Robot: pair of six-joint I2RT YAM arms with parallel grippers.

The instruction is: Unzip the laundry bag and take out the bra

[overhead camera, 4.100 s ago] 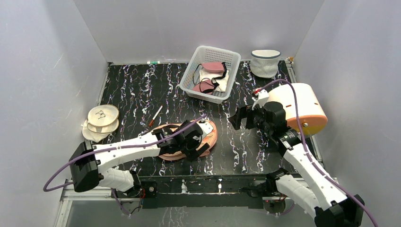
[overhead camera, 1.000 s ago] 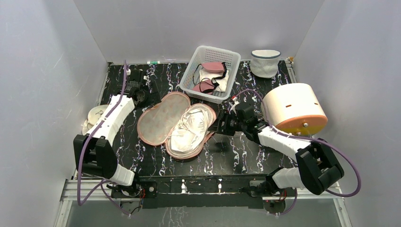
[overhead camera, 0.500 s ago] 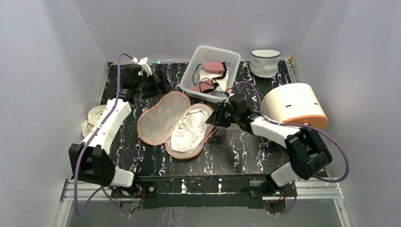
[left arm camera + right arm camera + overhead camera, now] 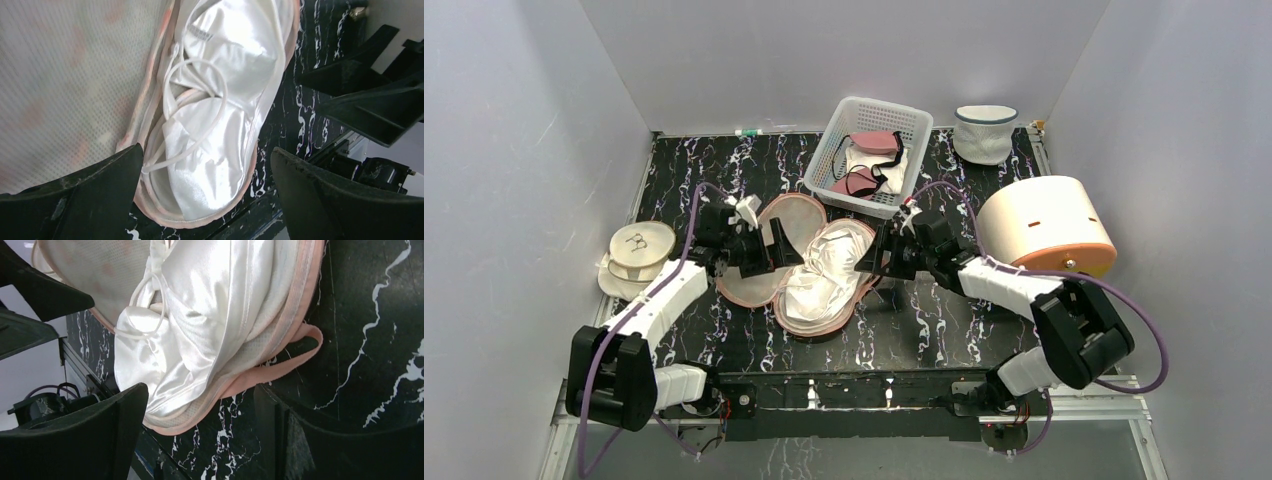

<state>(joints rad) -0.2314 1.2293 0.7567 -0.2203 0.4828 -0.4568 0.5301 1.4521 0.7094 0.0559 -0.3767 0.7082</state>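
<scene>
At centre: laundry bag (image 4: 799, 215) open, bra (image 4: 824, 270) inside, long axes near-left to far-right.

White basket (image 4: 886, 104) holding pink bra (image 4: 876, 141), mesh tub (image 4: 984, 135), cream round case (image 4: 1042, 222)

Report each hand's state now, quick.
Left hand: open, holding nothing, over the unzipped laundry bag.
Right hand: open, holding nothing, at the bag's right edge, next to the bra.
</scene>
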